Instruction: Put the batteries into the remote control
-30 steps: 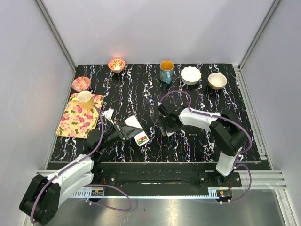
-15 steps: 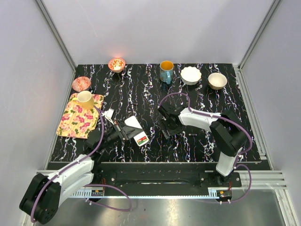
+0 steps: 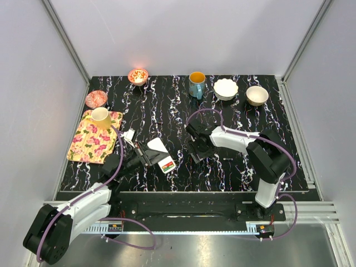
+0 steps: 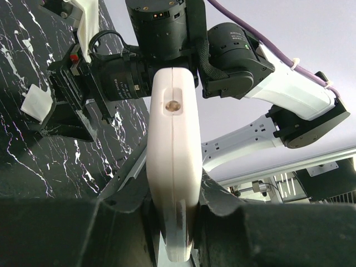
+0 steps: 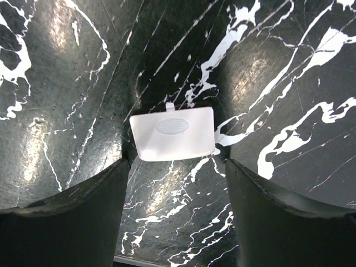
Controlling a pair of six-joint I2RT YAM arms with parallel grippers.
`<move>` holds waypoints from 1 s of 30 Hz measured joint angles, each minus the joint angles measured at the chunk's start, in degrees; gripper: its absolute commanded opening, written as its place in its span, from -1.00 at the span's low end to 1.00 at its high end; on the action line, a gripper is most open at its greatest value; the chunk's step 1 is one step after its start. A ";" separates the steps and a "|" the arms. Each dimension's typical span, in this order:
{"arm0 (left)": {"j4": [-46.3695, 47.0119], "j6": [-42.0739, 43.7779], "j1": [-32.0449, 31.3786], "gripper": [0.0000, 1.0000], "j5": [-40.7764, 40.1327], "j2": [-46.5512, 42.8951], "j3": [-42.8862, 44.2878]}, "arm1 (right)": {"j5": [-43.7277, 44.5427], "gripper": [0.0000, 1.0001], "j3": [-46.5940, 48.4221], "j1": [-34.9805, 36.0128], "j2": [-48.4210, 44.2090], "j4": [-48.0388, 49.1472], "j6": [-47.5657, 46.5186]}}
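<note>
Meanwhile, over the black marbled table [image 3: 167, 105], the left gripper [image 4: 173, 219] pinches the remote control [image 4: 172, 156] broad side up, while the right gripper [image 5: 176, 167], jaws spread, has edged forward to straddle the small white cover [image 5: 173, 133]; batteries, lying nearby, likely come next.

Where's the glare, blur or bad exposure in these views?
Top external: the red bowl at the back is blown out. Right wrist: glare patches on the table, white cover sharp. Left wrist: remote well lit, fingers nearly black.
</note>
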 measured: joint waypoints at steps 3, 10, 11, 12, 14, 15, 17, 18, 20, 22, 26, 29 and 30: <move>0.11 -0.13 0.00 -1.00 0.00 0.00 0.00 | -0.24 0.50 0.52 0.00 0.44 0.13 -0.31; 0.17 -0.15 0.00 -1.00 0.00 0.00 -0.31 | -1.62 0.46 0.90 0.00 1.01 0.70 -0.87; 0.15 -0.17 0.00 -1.00 0.00 0.02 -0.42 | -1.70 0.45 0.90 0.00 1.01 0.76 -0.92; 0.17 -0.17 0.00 -1.00 0.00 0.07 -0.50 | -1.99 0.43 0.90 -0.02 1.03 0.87 -0.94; 0.31 -0.17 0.00 -1.00 0.00 0.22 -0.61 | -2.47 0.42 0.90 -0.11 1.09 1.05 -1.07; 0.33 -0.17 0.00 -1.00 0.00 0.33 -0.61 | -2.51 0.40 0.90 -0.13 1.09 1.05 -1.09; 0.35 -0.17 0.00 -1.00 0.00 0.39 -0.63 | -2.58 0.38 0.90 -0.26 1.09 1.05 -1.18; 0.46 -0.17 0.00 -1.00 0.00 0.39 -0.63 | -2.58 0.37 0.90 -0.28 1.11 1.07 -1.25; 0.48 -0.17 0.00 -1.00 0.00 0.39 -0.63 | -2.60 0.30 0.90 -0.33 1.11 1.09 -1.29; 0.50 -0.17 0.00 -1.00 0.00 0.48 -0.63 | -2.62 0.23 0.90 -0.39 1.11 1.18 -1.29; 0.50 -0.17 0.00 -1.00 0.00 0.76 -0.63 | -2.67 0.15 0.90 -0.74 1.11 1.33 -1.18; 0.59 -0.17 0.00 -1.00 0.00 0.76 -0.63 | -2.64 0.27 0.90 -0.90 1.11 1.40 -0.50; 0.57 -0.17 0.00 -1.00 0.00 0.76 -0.63 | -2.64 0.32 0.90 -0.92 1.11 1.46 -0.07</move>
